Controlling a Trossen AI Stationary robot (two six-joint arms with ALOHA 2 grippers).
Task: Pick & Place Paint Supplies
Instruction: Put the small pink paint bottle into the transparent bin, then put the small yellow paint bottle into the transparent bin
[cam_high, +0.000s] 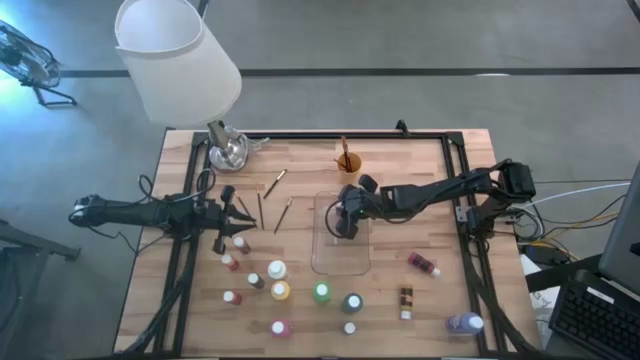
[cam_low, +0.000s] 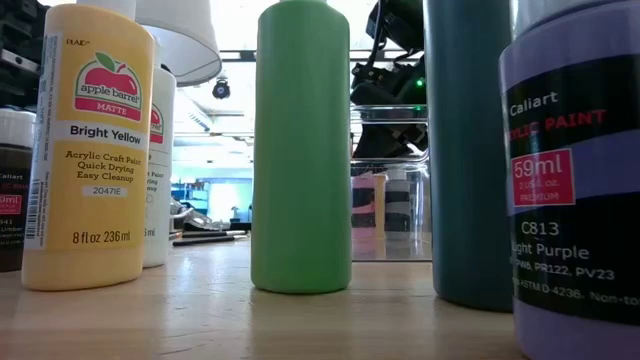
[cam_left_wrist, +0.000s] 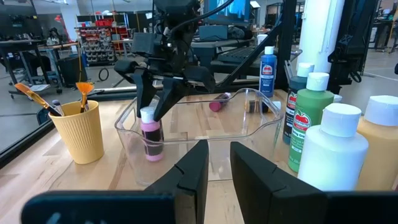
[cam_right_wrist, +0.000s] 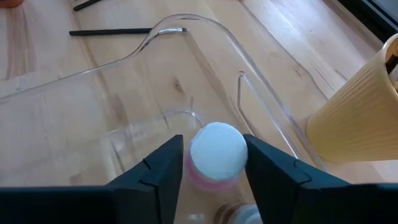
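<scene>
Inspecting the right gripper (cam_right_wrist: 212, 163), we find it at the centre of the high view, over the upper end of the clear tray (cam_high: 341, 262). Its fingers (cam_right_wrist: 155, 171) straddle a small pink bottle (cam_right_wrist: 216, 152) with a white cap. In the left wrist view the bottle stands upright on the tray floor, at left of centre in that frame. Narrow gaps show between cap and fingers in the right wrist view, so we judge the fingers parted and the hold being let go; we cannot confirm that contact is fully broken.

The left gripper (cam_high: 236, 214) waits at the left of the high view, raised over the tabletop (cam_high: 420, 180) beside two dark brushes (cam_high: 262, 210). Its fingers (cam_left_wrist: 189, 171) stand slightly apart with nothing between them.

A yellow cup (cam_high: 348, 164) holding brushes sits just above the tray in the high view. Most bottles (cam_high: 279, 290) stand loose on the tabletop in the lower half of that frame.

We judge the step in hand to be the placing of the pink bottle in the tray, with the task at an early stage. The next move calls for a straight lift clear of the cap, so that the bottle is not tipped, then a reach toward another bottle outside the tray.
</scene>
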